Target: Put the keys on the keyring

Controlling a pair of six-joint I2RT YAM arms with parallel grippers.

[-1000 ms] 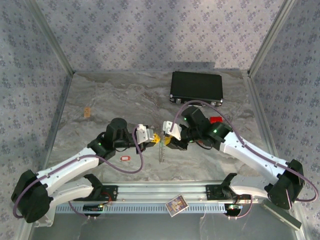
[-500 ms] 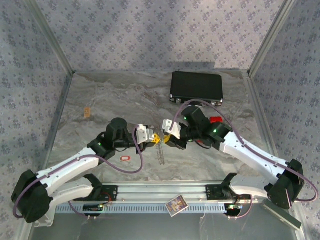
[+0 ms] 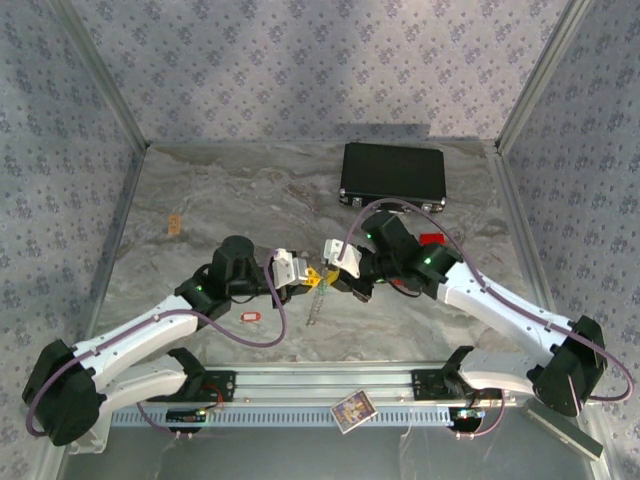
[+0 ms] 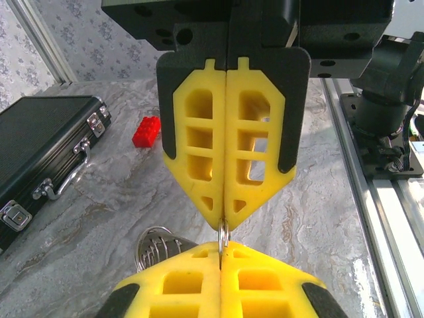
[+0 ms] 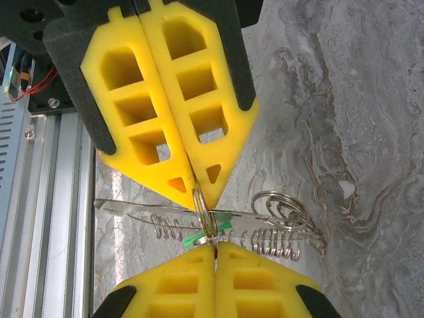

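**Both finger pairs pinch the keyring**

Top view: left fingers point(image 3: 311, 276) and right fingers point(image 3: 337, 284) meet tip to tip above the marbled table point(image 3: 200, 190). The keyring point(image 3: 319, 305) dangles beneath them, and the red-tagged key point(image 3: 250, 317) lies apart on the left pair's side.

Left wrist: both yellow foam pairs are pressed together on the thin silvery ring, with a black case point(image 4: 40, 152) beyond.

Right wrist: a green tag point(image 5: 222, 218) and wire coils point(image 5: 275, 242) hang just behind the tips.

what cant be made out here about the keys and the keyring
- Top view: the keyring under the left gripper and right gripper is too small to show what is on it.
- Left wrist view: shut yellow fingers hide all but a sliver of ring.
- Right wrist view: the green tag is half hidden by the ring; threaded or not, unclear.
- Top view: the red tag is too small to show its key.
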